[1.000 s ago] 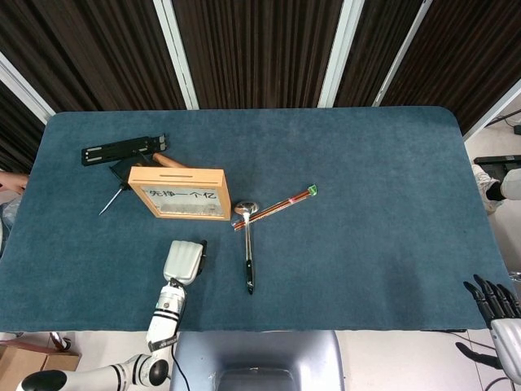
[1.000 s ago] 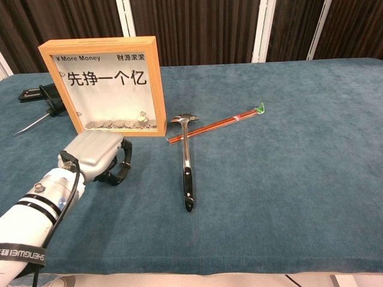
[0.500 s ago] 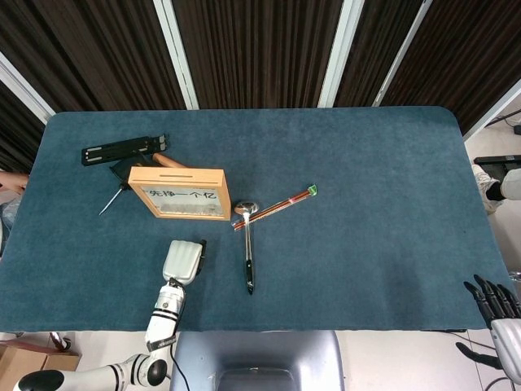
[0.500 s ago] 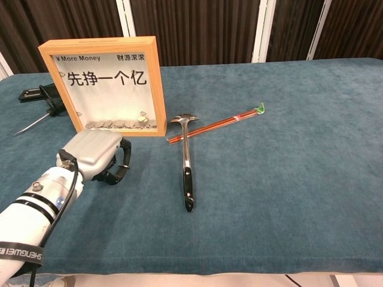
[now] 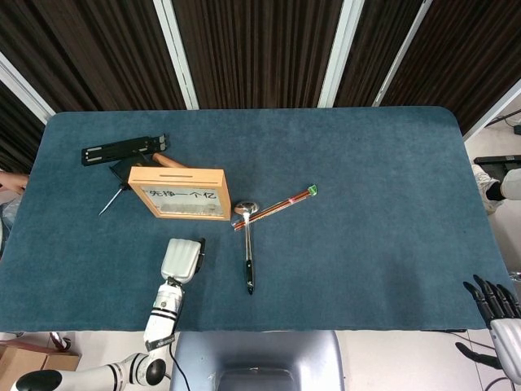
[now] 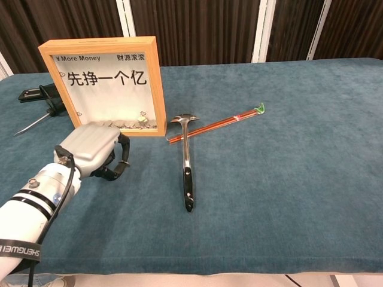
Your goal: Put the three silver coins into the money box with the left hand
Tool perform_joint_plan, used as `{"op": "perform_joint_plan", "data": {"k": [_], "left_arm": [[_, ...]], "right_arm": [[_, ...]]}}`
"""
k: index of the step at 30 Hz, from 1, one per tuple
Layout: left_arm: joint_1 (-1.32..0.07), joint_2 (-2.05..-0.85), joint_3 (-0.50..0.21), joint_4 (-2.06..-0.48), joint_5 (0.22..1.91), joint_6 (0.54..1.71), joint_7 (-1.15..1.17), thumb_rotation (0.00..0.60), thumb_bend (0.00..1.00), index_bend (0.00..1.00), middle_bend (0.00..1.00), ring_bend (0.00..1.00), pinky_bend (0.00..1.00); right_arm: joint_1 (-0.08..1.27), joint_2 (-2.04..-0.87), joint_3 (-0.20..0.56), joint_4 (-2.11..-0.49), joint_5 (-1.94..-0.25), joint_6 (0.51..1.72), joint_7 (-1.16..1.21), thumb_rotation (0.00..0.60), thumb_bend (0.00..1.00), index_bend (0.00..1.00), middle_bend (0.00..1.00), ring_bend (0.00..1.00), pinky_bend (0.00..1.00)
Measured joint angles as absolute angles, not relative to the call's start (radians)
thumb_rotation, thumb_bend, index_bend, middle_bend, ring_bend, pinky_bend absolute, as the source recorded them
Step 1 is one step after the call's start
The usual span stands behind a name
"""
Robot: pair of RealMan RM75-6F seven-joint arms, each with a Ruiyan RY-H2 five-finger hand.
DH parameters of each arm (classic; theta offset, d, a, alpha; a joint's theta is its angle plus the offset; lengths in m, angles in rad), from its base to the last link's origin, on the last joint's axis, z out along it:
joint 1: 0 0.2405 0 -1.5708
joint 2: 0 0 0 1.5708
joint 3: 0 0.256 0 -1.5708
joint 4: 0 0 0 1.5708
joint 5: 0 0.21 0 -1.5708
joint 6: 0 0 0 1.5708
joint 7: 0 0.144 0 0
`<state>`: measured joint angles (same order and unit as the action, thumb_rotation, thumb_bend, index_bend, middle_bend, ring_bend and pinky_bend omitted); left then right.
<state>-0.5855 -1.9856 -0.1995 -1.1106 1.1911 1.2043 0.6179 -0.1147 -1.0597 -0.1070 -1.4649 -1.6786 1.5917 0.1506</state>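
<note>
The wooden money box (image 5: 180, 194) (image 6: 106, 84) stands upright at the left of the table, with several coins (image 6: 119, 124) lying behind its glass at the bottom. My left hand (image 5: 182, 259) (image 6: 96, 149) hovers palm-down just in front of the box, its dark fingers (image 6: 117, 161) curled under the palm. Whatever they may hold is hidden. No loose silver coin shows on the cloth. My right hand (image 5: 492, 300) hangs off the table's front right corner with fingers apart and nothing in them.
A steel ladle (image 5: 247, 244) (image 6: 187, 156) and a pair of red chopsticks (image 5: 277, 205) (image 6: 218, 124) lie crossed right of the box. A black stand (image 5: 124, 150) and a screwdriver (image 5: 114, 195) lie behind it at the left.
My left hand has risen a little and edged toward the money box, fingers still curled. The right hand has not moved.
</note>
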Motion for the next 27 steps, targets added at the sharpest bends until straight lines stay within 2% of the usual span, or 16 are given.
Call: {"op": "perform_joint_plan", "data": {"k": [2,7,12,16,22,27], "left_arm": [[-0.586,-1.985,-0.200,-1.110,1.194,1.207,0.613,0.600,0.49,0.72,1.00,1.00,1.00],[-0.586,-1.976,-0.204,-1.117,1.201,1.213,0.607,0.600,0.49,0.76,1.00,1.00,1.00],[-0.590,-1.939,-0.228,-1.180,1.202,1.220,0.603,0.600,0.49,0.76,1.00,1.00,1.00],[-0.598,-1.876,-0.268,-1.298,1.193,1.225,0.616,0.600,0.49,0.75,1.00,1.00,1.00],[-0.629,-1.726,-0.405,-1.588,1.067,1.207,0.702,0.600,0.50,0.74,1.00,1.00,1.00],[-0.718,-1.589,-0.584,-1.751,0.854,1.203,0.852,0.600,0.51,0.74,1.00,1.00,1.00]], "right_arm": [[-0.114,-1.060,-0.107,-1.465,-1.678,1.591,0.151,0.600,0.05,0.00,0.00,0.00,0.00],[-0.114,-1.060,-0.106,-1.464,-1.677,1.590,0.151,0.600,0.05,0.00,0.00,0.00,0.00],[-0.113,-1.060,-0.105,-1.464,-1.675,1.588,0.151,0.600,0.05,0.00,0.00,0.00,0.00],[-0.112,-1.058,-0.105,-1.465,-1.674,1.586,0.155,0.600,0.05,0.00,0.00,0.00,0.00],[-0.110,-1.052,-0.100,-1.466,-1.664,1.584,0.172,0.600,0.05,0.00,0.00,0.00,0.00],[-0.107,-1.046,-0.093,-1.467,-1.649,1.578,0.188,0.600,0.05,0.00,0.00,0.00,0.00]]}}
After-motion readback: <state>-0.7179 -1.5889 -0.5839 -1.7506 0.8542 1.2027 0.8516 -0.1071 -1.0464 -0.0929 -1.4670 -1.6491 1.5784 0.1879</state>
